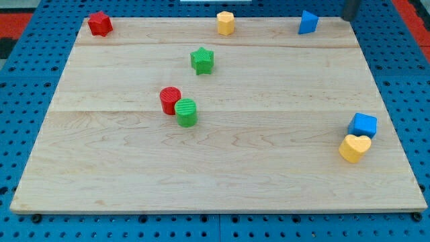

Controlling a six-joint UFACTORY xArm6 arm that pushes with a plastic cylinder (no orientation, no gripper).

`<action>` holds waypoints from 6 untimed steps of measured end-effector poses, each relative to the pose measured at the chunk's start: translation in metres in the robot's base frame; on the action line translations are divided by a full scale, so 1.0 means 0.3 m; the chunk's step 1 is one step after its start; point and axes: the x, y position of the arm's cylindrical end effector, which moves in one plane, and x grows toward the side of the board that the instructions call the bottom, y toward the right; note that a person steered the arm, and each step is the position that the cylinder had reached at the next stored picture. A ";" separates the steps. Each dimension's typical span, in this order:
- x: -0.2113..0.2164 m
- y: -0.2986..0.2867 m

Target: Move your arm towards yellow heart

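Observation:
The yellow heart (354,148) lies near the board's right edge, low in the view, touching a blue cube (363,125) just above it. Only the lower end of my dark rod shows, at the view's top right. My tip (349,18) is just past the board's top edge, to the right of a blue block (308,22), and far above the yellow heart. It touches no block.
A red block (99,23) sits at the top left corner and a yellow hexagon (226,22) at the top middle. A green star (201,60) lies left of centre. A red cylinder (170,99) and a green cylinder (186,111) touch below it. The wooden board (269,181) lies on a blue pegboard.

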 end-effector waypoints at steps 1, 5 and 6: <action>0.092 0.099; 0.270 0.097; 0.274 0.094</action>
